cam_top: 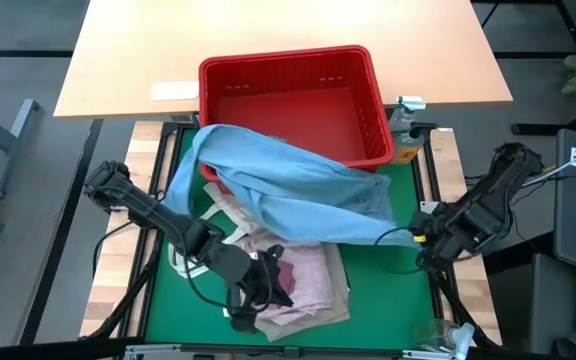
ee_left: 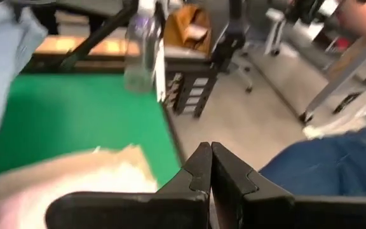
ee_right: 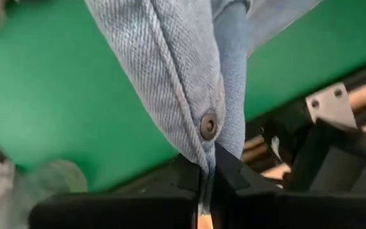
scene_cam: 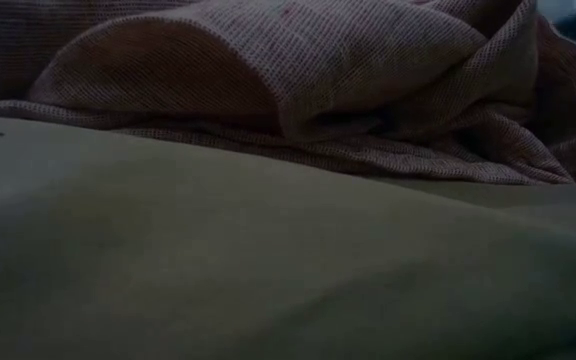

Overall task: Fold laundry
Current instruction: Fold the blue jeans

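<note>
We have the right end effector [ee_right: 207, 170] clamped on the waistband edge of the light blue denim jeans [cam_top: 288, 190], just beside a metal rivet [ee_right: 208, 124], at the right side of the green surface [cam_top: 413, 290]. From that pinch the jeans stretch left and far across the surface, with their far part draped over the near rim of the red plastic basket [cam_top: 293, 100].

Our left end effector [cam_top: 258, 290] is closed with its fingers pressed together and nothing between them; it hovers at the near middle, over the mottled pink top [cam_top: 308, 285], which lies on beige cloth [cam_top: 230, 212] that we take for the trousers.

We judge the denim to be the heaviest and stiffest piece here: it will hang in broad folds and drag rather than flutter, and a single corner grip may slip under its weight. The waistband, thick and seamed, looks like the soundest place to hold, ideally with a second grip at the other waistband corner so the legs fall straight. The pink knit should be light, limp and stretchy, best taken at a hem or shoulder seam.

Much is hidden. The jeans cover whatever lies beneath them, so we cannot find the dark green top or the socks. The low view is filled with close fabric, knit above and smooth cloth below, and shows neither arm.
</note>
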